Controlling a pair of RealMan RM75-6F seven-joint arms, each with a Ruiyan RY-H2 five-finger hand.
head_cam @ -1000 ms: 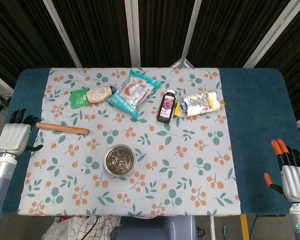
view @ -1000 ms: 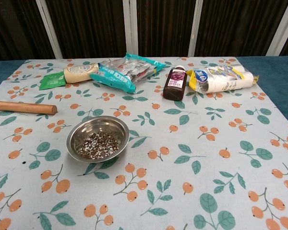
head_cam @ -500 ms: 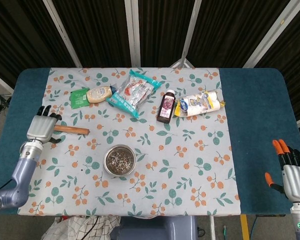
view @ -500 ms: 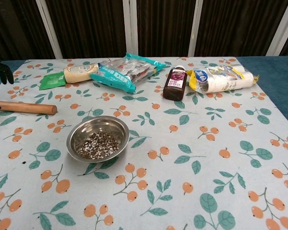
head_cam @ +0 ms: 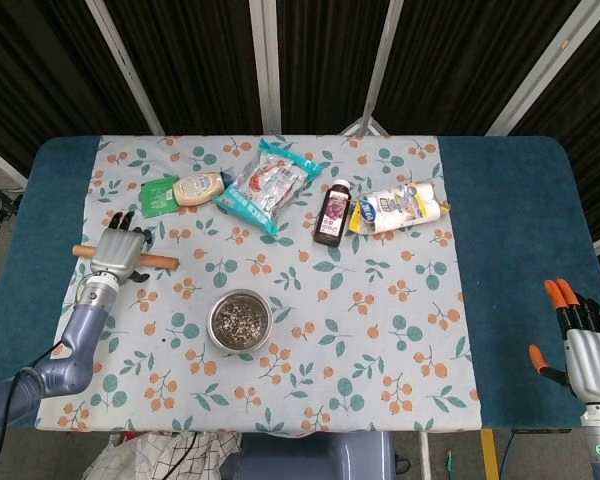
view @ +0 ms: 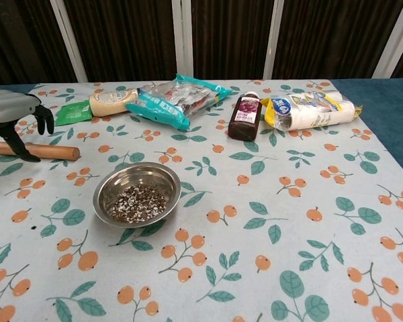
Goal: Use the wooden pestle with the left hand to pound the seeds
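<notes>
Head view shows us the left hand (head_cam: 121,253) spread over the pestle (head_cam: 161,261), not grasping; right hand (head_cam: 577,343) released.

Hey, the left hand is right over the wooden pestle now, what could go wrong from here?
1. The wooden pestle lies flat on the cloth; if the left hand closes off-centre, the round stick may roll away rather than be gripped.
2. The steel bowl of seeds looks shallow and light, with nothing holding it: the right hand is far off, so pounding might tip it or scatter seeds.
</notes>
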